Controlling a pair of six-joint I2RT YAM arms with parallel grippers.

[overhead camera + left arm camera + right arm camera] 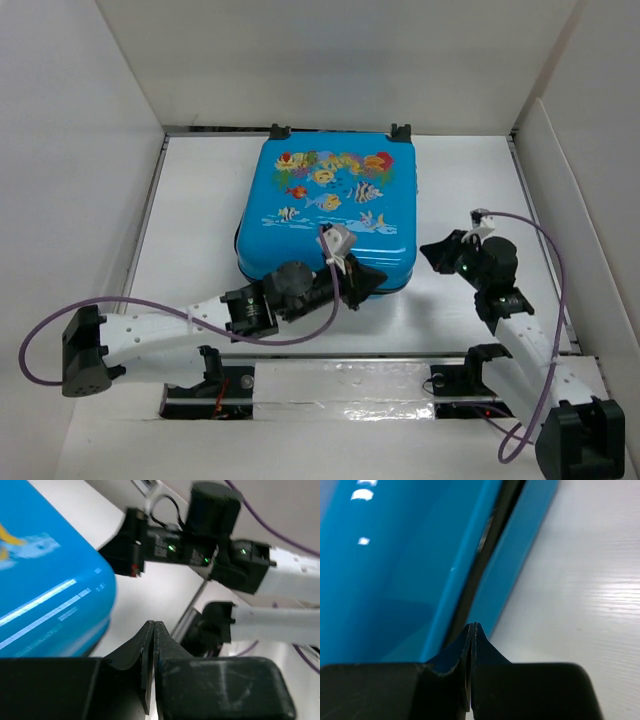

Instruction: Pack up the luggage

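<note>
Closed luggage lies mid-frame; left gripper and right gripper, both pinched empty, flank its lower-right corner

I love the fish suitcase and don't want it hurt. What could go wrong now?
1. The right gripper is shut, with its tip right by the dark gap between the halves of the suitcase. It might scrape or slip on the shiny shell.
2. The left gripper, also shut, sits near the same corner, so the two might bump.
</note>
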